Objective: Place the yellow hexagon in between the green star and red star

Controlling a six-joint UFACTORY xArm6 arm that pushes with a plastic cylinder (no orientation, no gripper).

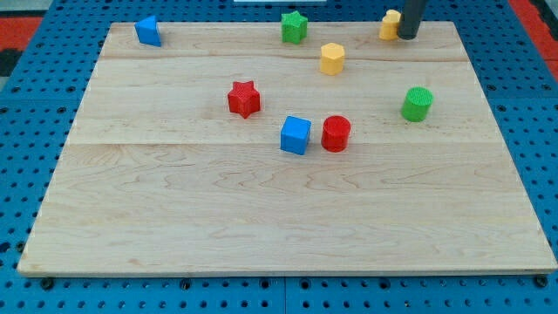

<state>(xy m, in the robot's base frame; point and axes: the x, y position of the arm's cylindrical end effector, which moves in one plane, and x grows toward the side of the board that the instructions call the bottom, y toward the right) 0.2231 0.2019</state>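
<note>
Dark straight rod, my tip (409,36)

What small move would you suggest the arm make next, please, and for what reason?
Probably move my tip from the view's top right, beside another yellow block, to the right side of the yellow hexagon. The hexagon lies right of the line from the green star to the red star, so a leftward push should bring it between them.

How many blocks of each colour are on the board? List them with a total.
Blue: 2, a blue block and a blue cube
Green: 2, green star, green cylinder
Yellow: 2, yellow hexagon, yellow block beside my tip
Red: 2, red star, red cylinder
Total: 8
</note>
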